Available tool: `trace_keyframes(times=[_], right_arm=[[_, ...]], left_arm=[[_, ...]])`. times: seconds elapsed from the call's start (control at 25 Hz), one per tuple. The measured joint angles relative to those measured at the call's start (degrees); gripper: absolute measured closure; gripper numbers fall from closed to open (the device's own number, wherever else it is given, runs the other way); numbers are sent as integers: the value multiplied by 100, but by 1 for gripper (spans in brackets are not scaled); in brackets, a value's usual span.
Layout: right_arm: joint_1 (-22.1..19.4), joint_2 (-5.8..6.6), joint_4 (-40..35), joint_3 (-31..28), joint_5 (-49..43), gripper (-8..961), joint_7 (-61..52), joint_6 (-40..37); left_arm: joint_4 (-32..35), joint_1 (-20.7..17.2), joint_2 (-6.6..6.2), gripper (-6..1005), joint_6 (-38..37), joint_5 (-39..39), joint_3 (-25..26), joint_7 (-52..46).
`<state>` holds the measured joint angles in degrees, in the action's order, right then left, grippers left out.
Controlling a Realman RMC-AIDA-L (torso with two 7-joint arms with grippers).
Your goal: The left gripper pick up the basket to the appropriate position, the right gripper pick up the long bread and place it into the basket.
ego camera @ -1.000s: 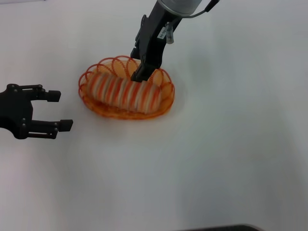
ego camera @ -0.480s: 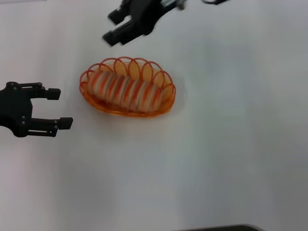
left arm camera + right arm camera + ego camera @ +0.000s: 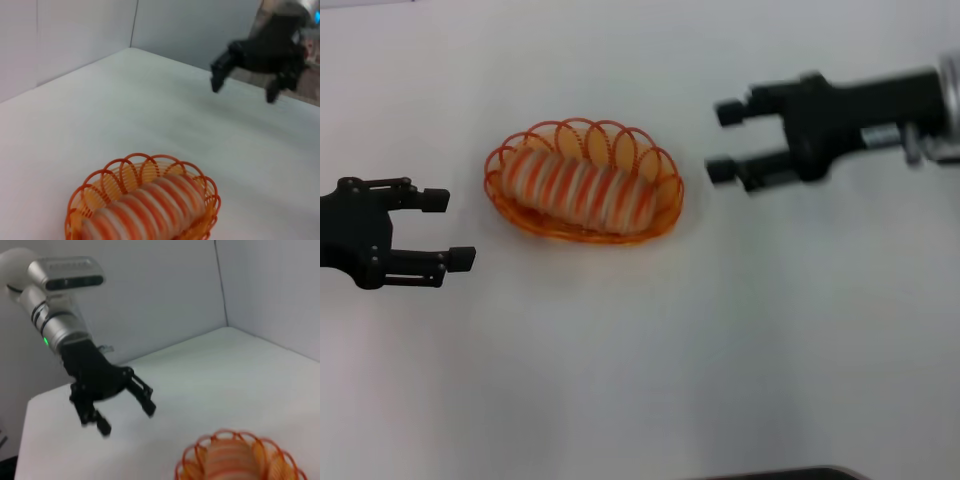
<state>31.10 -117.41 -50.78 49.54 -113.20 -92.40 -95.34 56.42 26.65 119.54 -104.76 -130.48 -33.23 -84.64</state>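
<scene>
The orange wire basket [image 3: 663,189] stands on the white table, left of centre in the head view. The long bread [image 3: 578,188], pale with orange-red stripes, lies inside it. Both also show in the left wrist view, basket [image 3: 100,180] and bread [image 3: 150,205], and in the right wrist view, basket [image 3: 196,452] and bread [image 3: 232,458]. My left gripper [image 3: 448,229] is open and empty, a short way left of the basket; it also shows in the right wrist view [image 3: 126,417]. My right gripper [image 3: 725,141] is open and empty, to the right of the basket and apart from it; it also shows in the left wrist view [image 3: 243,83].
The white table [image 3: 720,350] stretches bare in front of the basket. Pale walls meet at a corner behind the table in the left wrist view [image 3: 134,22]. A dark edge [image 3: 780,473] shows at the bottom of the head view.
My right gripper has let go of the bread, lifted out of the basket and swung away to the right. The bread stays in the basket. The left arm has barely moved.
</scene>
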Motion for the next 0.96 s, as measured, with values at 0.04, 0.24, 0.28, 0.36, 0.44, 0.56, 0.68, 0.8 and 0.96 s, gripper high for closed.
trace_keyframes(times=[0.04, 0.24, 0.28, 0.36, 0.44, 0.56, 0.68, 0.8, 0.96], right_arm=[[-196, -31, 1, -51, 8, 170, 274, -30], [-900, -153, 17, -496, 67, 92, 1531, -216], [-966, -158, 18, -578, 65, 77, 1707, -297], [-1084, -160, 19, -683, 44, 46, 1930, -415], [-1195, -144, 21, -715, 18, 15, 2015, -464], [-1335, -126, 36, -740, -101, 17, 2084, -436], [-1418, -133, 50, -839, -229, 18, 2193, -412], [-1434, -142, 52, -924, -413, 18, 2228, -412], [-1418, -167, 54, -980, -592, 18, 2231, -382]], left_arm=[[-44, -7, 3, 169, 19, 14, 1, 8], [-257, -16, 8, 169, 97, 100, 0, 60], [-308, -16, 8, 169, 122, 107, 1, 62], [-422, -5, 8, 168, 177, 113, 0, 55], [-467, -8, 13, 168, 214, 113, 0, 49], [-483, -28, 29, 168, 255, 109, 0, 40], [-516, -44, 29, 168, 240, 107, 3, 32], [-535, -49, 32, 168, 244, 86, 9, 22], [-588, -49, 36, 168, 261, 66, 9, 14]])
